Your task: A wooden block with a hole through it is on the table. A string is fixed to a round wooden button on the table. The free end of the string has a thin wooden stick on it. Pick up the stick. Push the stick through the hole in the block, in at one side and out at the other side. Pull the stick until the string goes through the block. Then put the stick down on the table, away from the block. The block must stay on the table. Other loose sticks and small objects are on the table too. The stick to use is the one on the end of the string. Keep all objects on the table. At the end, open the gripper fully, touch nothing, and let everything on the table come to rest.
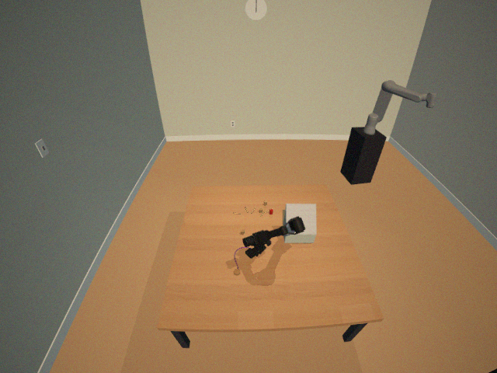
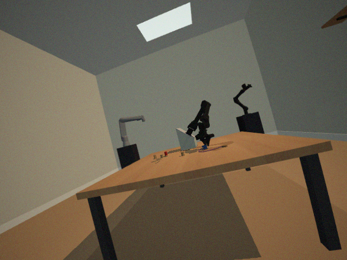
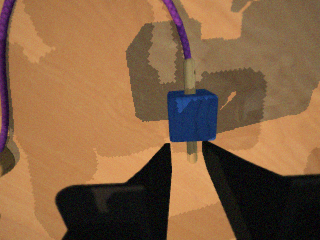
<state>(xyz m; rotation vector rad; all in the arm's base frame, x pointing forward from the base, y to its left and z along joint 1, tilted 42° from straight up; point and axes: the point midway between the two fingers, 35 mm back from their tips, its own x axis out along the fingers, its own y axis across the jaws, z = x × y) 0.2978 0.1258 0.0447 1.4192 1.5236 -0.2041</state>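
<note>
- In hand, by the look of it: the pull-through, with the push already partly done.
- In the wrist view, see the stick [image 3: 192,154] lodged in the block [image 3: 192,116] [image 2: 204,147], poking out at both sides, with the string [image 3: 186,37] [image 1: 234,256] [image 2: 207,151] joined to the upper end.
- Not yet inside the hole: any of the string, curving loosely back to the button [image 3: 7,160] [image 1: 237,272] [image 2: 225,146].
- About the claw [image 3: 186,147] [image 1: 255,249] [image 2: 207,145]: partly spread, grasping nothing, pointed down at the stick's free end. Cannot tell the exact height above the table.
- Next, probably: slide forward and lower a little, until astride that free end, then squeeze on it alone.
- Call for care here: a short stub to grip, close to the block's face. Avoid nudging the block or pinching its edge.
- After that, draw straight along the hole, away from the string side, until well past the stick's tail and into the string.
- Watch for drag: might tow or tip the block if pulled askew, or tug the button if pulled too far.
- Left for later: set the stick down away from the block, open fully, back off and let everything settle.
</note>
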